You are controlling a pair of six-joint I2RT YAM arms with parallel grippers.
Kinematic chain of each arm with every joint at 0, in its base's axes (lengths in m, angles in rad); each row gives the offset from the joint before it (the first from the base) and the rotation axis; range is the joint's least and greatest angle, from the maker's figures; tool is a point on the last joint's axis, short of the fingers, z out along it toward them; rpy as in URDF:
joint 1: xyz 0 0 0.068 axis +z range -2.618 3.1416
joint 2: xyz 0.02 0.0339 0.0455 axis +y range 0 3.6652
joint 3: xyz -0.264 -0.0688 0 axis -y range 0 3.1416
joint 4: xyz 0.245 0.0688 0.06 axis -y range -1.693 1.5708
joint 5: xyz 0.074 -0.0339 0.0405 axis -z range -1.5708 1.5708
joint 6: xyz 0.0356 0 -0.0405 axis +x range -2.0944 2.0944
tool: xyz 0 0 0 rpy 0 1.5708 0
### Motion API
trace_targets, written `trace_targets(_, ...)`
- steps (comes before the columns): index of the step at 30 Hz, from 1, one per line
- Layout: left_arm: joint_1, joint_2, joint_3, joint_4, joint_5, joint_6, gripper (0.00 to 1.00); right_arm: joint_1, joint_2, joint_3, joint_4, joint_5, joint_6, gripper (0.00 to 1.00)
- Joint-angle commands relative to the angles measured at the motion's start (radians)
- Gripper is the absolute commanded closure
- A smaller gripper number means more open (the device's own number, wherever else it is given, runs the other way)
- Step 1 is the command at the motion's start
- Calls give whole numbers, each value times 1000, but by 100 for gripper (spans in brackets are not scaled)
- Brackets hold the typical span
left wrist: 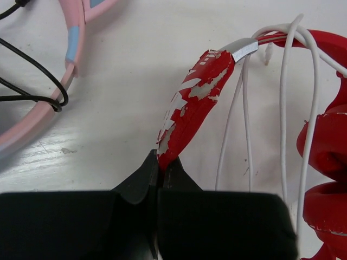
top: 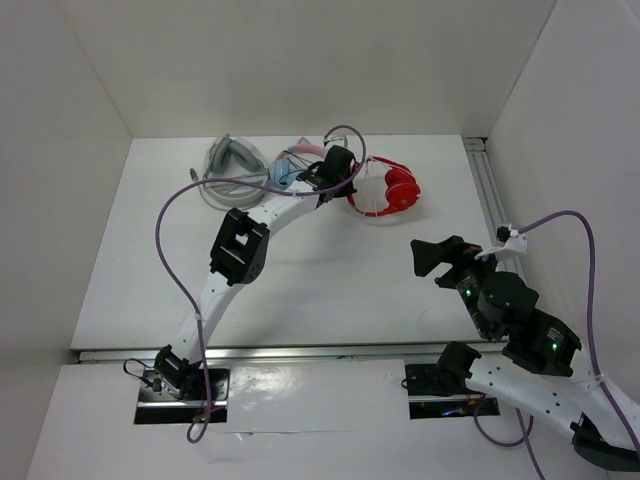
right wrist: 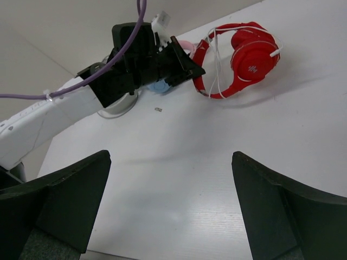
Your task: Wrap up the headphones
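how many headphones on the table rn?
3. Red pair back centre-right, headband pinched in the left gripper; grey pair back left; pink-and-blue pair between them, partly hidden behind that gripper.

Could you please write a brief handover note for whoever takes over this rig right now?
Left claw: shut on the peeling headband of the red headphones, far middle of the table.
Right claw: open, empty, hovering nearer, to the right.
White cable: loose strands lie over headband and earcups; the wrap looks unfinished.
Left to do: gather the slack and wind it round the headphones, keeping clear of the grey-white headphones and cat-ear headphones beside them.
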Motion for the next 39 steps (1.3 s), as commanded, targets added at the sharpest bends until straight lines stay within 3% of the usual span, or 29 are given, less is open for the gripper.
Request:
trace_targets(1,12,25,65,53,49,-69,99,-4,11,-11,-2,-24,-8,0)
trace_targets(11,30,81,103,114,81,-90,59,-4,0,-11,-2,-43,-8,0)
trace_targets(14,30,82,94,137,81,-90,51,-4,-9,-20,-2,-43,-8,0)
trace_targets(21,39,68,49,159,101,-122,43,-4,-9,-20,-2,-43,-8,0)
trace_targets(26,48,48,26,148,101,-131,16,-4,-18,-29,-2,-63,-8,0)
trace_targets(31,48,5,-30,217,150,-121,1,-4,-27,-29,-2,-63,-8,0)
trace_targets(39,29,-211,-277,257,99,-110,1,-4,-27,-29,8,-72,-8,0)
